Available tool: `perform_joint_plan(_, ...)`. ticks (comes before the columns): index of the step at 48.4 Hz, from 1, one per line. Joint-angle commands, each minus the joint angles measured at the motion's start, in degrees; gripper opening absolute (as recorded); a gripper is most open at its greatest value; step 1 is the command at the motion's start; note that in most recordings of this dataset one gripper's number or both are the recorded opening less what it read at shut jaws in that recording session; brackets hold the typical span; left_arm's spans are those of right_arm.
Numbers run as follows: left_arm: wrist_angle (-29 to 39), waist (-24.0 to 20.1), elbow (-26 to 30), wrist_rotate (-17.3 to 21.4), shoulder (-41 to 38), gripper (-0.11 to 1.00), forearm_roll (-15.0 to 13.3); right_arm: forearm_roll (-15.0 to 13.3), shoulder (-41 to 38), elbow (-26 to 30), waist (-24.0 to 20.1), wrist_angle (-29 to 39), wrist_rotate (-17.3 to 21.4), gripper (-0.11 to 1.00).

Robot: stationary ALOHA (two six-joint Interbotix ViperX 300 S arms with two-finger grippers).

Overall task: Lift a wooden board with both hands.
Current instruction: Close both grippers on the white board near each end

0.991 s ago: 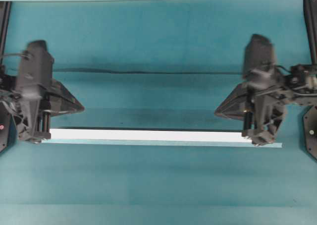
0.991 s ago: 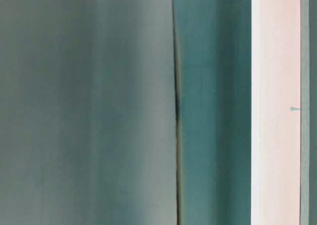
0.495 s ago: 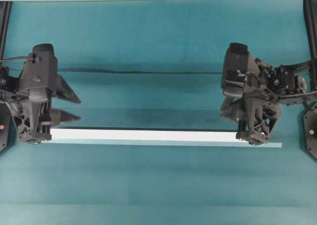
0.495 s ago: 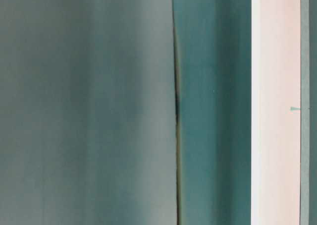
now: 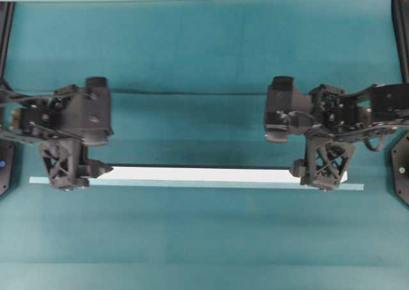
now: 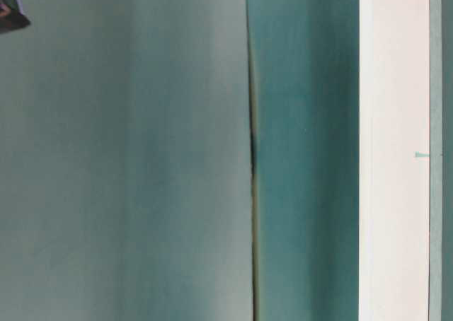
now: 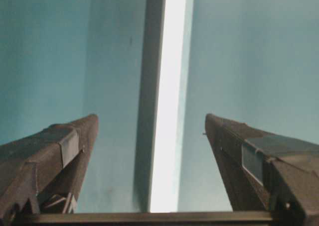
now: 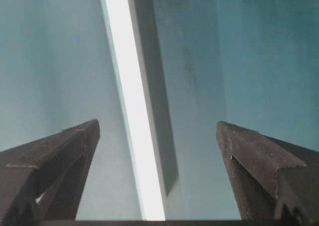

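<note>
The wooden board (image 5: pixel 204 174) is a long white plank lying across the teal table, with its ends under my two grippers. My left gripper (image 5: pixel 67 174) hangs over its left end and my right gripper (image 5: pixel 326 174) over its right end. In the left wrist view the board (image 7: pixel 172 86) runs between the spread fingers of the left gripper (image 7: pixel 150 116), touching neither. In the right wrist view the board (image 8: pixel 127 86) passes between the wide-apart fingers of the right gripper (image 8: pixel 157 121), nearer the left finger. Both grippers are open and hold nothing. The table-level view shows the board (image 6: pixel 393 151) as a white band.
A thin pale teal strip (image 5: pixel 192 185) lies along the board's near edge and sticks out past both ends. A dark seam (image 5: pixel 192 93) crosses the table cloth behind the arms. Black arm bases (image 5: pixel 401 168) stand at the table's side edges.
Both grippers have gone from shut to wide open. Both have swung round and tipped over the board's ends, fingers now straddling it. The board has not moved.
</note>
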State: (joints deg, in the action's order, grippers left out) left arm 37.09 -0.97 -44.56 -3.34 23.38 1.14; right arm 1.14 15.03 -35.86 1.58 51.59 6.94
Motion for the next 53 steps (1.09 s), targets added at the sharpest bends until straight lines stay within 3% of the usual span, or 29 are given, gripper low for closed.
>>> perform_joint_plan(1,-0.4,0.1,0.4,0.6,-2.3,0.96,0.2,-0.1,-1.5,0.5,-0.7,-0.9,-0.4,0.94)
perform_joint_plan(25,-7.6,0.8,-1.8,0.7,-13.2,0.96,0.2,-0.2,-9.9,-0.3,-1.7,-7.0,-0.8,0.94)
perform_joint_plan(53,-12.2,2.3,-4.6,-1.7,-14.6,0.96,0.2,0.0,-13.5,-2.1,-3.3,-11.3,-1.4,0.94)
